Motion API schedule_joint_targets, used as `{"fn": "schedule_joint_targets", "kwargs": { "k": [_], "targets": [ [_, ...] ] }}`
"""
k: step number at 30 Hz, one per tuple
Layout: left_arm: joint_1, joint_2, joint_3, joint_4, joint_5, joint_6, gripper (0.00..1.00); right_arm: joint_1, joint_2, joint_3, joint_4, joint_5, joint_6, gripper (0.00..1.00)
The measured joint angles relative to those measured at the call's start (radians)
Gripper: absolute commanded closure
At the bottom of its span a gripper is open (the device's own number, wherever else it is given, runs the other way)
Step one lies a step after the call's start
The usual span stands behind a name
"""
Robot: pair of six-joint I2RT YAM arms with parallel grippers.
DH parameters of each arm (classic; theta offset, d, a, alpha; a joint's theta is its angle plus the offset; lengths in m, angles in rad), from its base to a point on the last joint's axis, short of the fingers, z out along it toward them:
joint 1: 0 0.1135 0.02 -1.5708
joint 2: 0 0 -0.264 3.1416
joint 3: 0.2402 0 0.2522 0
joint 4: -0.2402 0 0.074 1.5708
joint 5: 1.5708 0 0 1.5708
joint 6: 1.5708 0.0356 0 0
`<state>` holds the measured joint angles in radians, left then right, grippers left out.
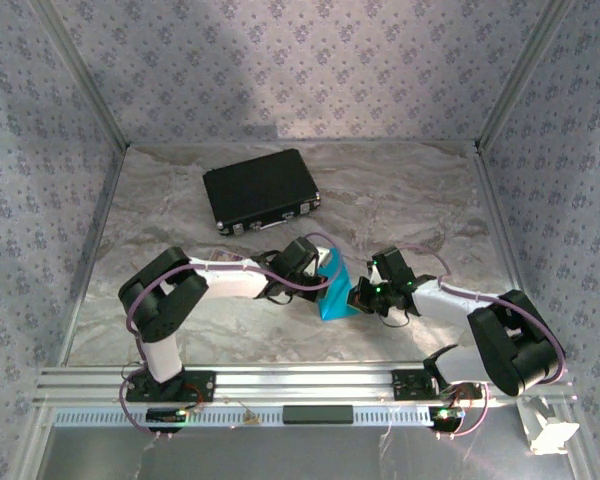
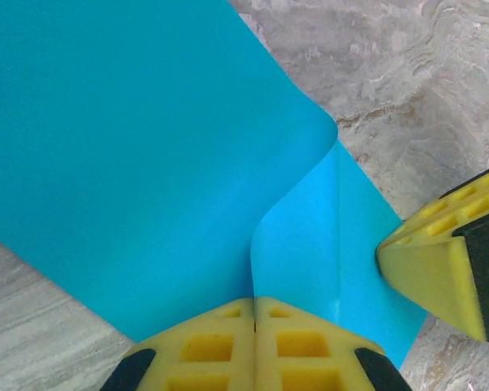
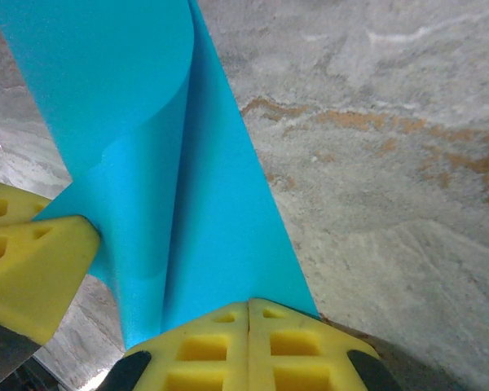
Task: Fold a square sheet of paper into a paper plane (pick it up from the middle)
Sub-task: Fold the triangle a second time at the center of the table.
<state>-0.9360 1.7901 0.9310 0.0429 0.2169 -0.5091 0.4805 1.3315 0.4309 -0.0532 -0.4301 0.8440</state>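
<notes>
Near the middle of the table (image 1: 400,190), just ahead of the two bases, both arms meet at the square sheet of paper (image 1: 336,297). The left arm has its elbow raised above its base and its forearm reaching right, and the wrist is tipped down to bring the left gripper (image 1: 323,277) onto the sheet's left side. The right arm mirrors it, with the elbow bunched up at the right and the forearm running left, so the right gripper (image 1: 364,296) sits at the sheet's right side. In the left wrist view the yellow pads are pressed together with no gap, pinching the cyan paper. The sheet curls up ahead of the tips, and the other gripper's yellow finger touches the paper at the right. It's the same story from the right wrist: pads clamped tight on the paper, a fold rising away, the left gripper's finger at the left. The sheet buckles between the two grips. The black case (image 1: 262,190) lies well behind them.
</notes>
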Motion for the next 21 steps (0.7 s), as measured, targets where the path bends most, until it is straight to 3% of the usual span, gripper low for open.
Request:
{"fn": "schedule_joint_targets", "kwargs": {
  "k": [21],
  "targets": [
    [0.000, 0.013, 0.003, -0.013, -0.012, 0.003, 1.00, 0.000, 0.006, 0.011, -0.011, 0.000, -0.008, 1.00]
  ]
}}
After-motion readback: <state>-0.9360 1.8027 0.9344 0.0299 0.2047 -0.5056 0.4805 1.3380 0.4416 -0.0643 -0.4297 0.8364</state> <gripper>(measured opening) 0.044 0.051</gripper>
